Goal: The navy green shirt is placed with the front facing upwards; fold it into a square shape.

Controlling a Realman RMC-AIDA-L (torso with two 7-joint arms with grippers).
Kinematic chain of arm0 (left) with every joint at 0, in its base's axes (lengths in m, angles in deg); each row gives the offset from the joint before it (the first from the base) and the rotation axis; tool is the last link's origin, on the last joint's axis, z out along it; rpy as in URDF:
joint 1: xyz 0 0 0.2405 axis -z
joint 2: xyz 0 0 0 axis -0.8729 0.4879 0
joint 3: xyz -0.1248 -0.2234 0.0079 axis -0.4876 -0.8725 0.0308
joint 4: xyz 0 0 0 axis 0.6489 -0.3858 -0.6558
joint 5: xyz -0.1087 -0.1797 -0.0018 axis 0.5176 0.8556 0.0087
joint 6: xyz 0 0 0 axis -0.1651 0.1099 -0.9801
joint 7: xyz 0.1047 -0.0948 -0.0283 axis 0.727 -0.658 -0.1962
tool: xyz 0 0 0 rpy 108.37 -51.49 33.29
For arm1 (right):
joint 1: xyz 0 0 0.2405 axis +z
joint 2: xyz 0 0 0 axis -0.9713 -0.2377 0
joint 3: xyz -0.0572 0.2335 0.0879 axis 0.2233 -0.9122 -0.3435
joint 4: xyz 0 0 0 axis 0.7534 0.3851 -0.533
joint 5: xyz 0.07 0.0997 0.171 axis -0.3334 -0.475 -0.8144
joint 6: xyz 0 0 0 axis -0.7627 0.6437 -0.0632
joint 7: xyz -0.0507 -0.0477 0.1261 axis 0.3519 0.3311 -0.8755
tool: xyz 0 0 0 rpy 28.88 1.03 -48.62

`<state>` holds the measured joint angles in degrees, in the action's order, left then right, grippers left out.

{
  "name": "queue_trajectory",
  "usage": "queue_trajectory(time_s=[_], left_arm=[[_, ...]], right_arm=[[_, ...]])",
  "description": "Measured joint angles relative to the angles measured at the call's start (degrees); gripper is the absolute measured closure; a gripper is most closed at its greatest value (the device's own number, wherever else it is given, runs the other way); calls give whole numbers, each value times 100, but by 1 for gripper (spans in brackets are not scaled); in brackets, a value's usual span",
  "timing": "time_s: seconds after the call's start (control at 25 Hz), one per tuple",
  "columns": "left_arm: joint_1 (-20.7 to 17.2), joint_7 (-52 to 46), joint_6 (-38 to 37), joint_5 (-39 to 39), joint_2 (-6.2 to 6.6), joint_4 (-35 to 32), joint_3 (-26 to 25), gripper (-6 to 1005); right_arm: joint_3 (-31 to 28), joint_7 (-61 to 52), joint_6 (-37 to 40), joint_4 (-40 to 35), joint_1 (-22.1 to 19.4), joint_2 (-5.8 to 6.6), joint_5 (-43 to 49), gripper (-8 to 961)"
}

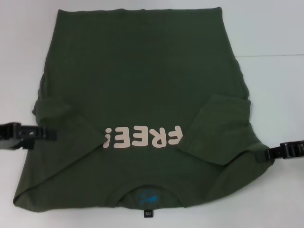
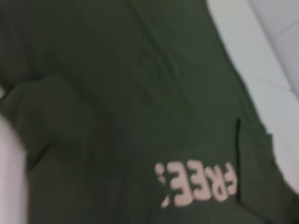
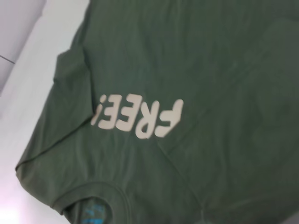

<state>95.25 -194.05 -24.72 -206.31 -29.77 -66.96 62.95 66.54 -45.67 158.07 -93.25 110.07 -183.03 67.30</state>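
Sleeves (image 1: 222, 128) of navy green shirt (image 1: 142, 66) folded inward, body folds left; left tool (image 1: 45, 134), right tool (image 1: 271, 153) grip unclear.

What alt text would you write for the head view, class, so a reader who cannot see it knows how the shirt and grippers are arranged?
A navy green shirt lies front up on a white table, collar nearest the camera, both sleeves folded inward over the pink FREE! lettering. The left gripper and right gripper sit at the shirt's opposite side edges.
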Motion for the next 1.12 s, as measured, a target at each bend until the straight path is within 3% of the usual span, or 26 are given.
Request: queue_trajectory(time_s=[0.36, 1.12], left_arm=[[-113, -313, -82, -1014, -11, -210, -47, 166], [-220, -352, 236, -1552, -58, 191, -21, 179]], right_arm=[[45, 50, 1, 13, 13, 1, -258, 918], [57, 192, -35, 42, 124, 1, -280, 919]])
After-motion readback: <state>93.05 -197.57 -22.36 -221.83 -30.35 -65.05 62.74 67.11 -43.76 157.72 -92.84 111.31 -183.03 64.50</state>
